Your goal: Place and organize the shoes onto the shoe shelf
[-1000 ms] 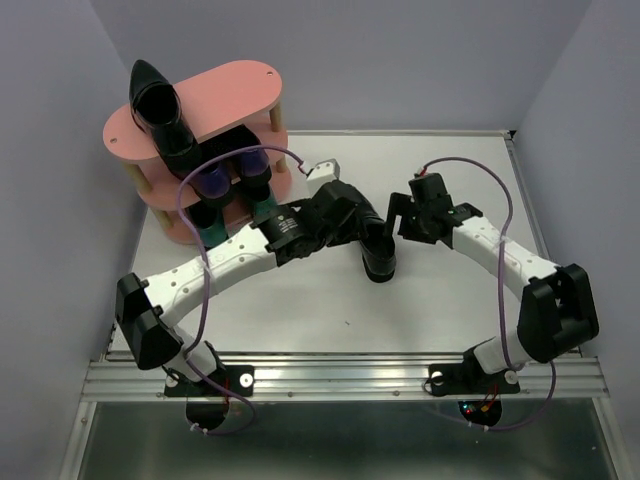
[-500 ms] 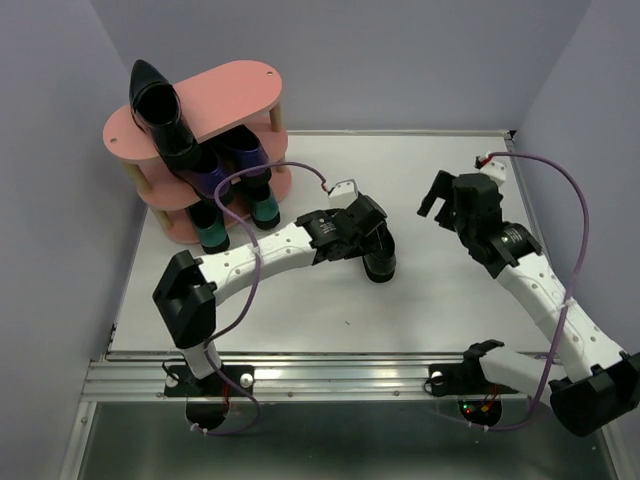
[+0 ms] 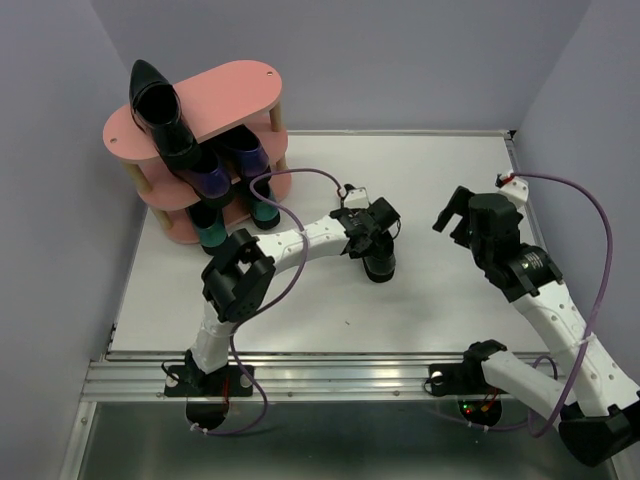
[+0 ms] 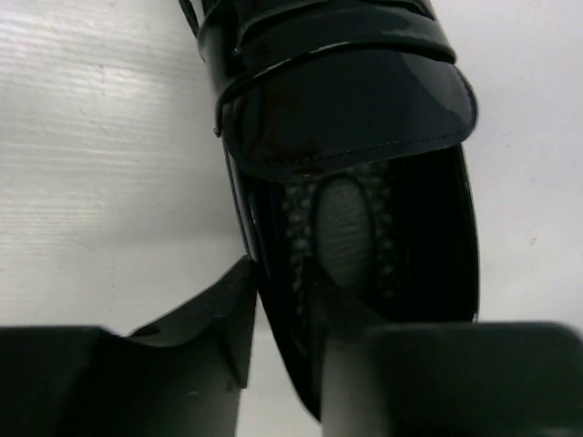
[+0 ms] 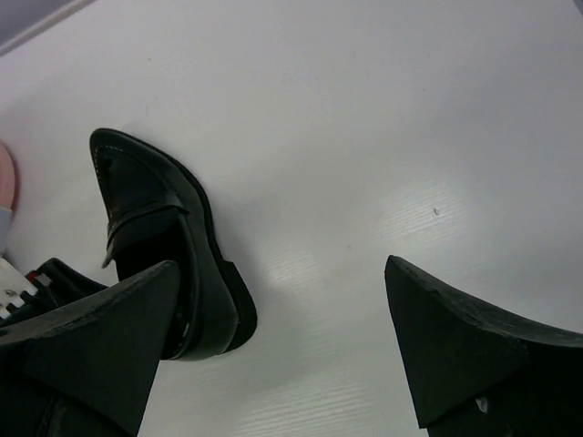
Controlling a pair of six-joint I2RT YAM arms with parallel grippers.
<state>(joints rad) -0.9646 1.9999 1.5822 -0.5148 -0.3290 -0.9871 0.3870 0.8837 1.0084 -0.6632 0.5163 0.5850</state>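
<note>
A black loafer (image 3: 381, 264) stands on the white table (image 3: 440, 170), right of the pink shoe shelf (image 3: 235, 88). My left gripper (image 3: 374, 238) is over its opening. In the left wrist view one finger is inside the loafer (image 4: 346, 91) and the other outside, so my left gripper (image 4: 287, 291) is closing on its side wall. My right gripper (image 3: 456, 214) hangs wide open to the right, apart from the shoe. Its wrist view shows the loafer (image 5: 155, 218) beside my right gripper's (image 5: 281, 269) left finger, with bare table between the fingers.
The shelf holds a black shoe (image 3: 160, 112) across its top board, purple shoes (image 3: 214, 180) on the middle board and teal-soled ones (image 3: 212, 236) at the bottom. Grey walls close in the table at back and sides. A purple cable (image 3: 290, 178) loops over the left arm.
My left gripper has narrowed onto the loafer's side wall, and the left arm has folded in closer. My right arm has drawn back to the right, fingers still wide.
</note>
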